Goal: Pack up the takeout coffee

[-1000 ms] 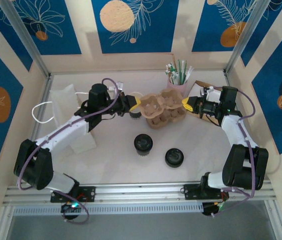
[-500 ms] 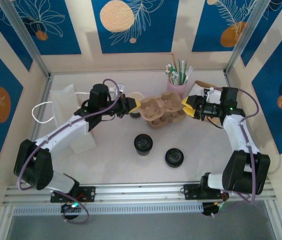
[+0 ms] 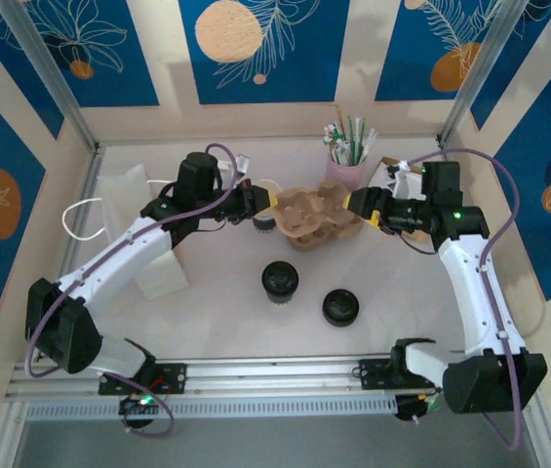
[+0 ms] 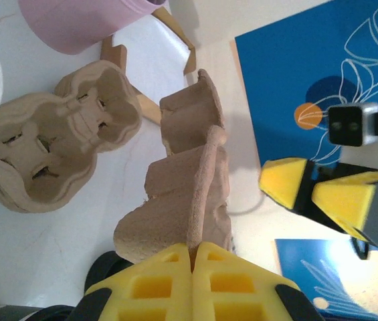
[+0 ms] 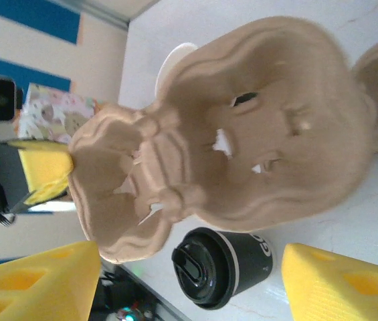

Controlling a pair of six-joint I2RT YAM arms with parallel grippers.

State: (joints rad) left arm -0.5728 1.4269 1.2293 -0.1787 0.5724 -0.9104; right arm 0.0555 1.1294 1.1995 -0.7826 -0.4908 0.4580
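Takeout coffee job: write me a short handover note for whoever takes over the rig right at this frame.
Left gripper: shut on the edge of a pulp cup carrier, tilted up.
Right gripper: open at the carrier's opposite side, holding nothing.
Two lidded takeout coffees stand untouched on the table, on the near side of the carrier.
A second carrier lies flat by the pink cup; white bag on the left.
Done: one carrier in hand. Left: probably set it down, seat the coffees, pack them.
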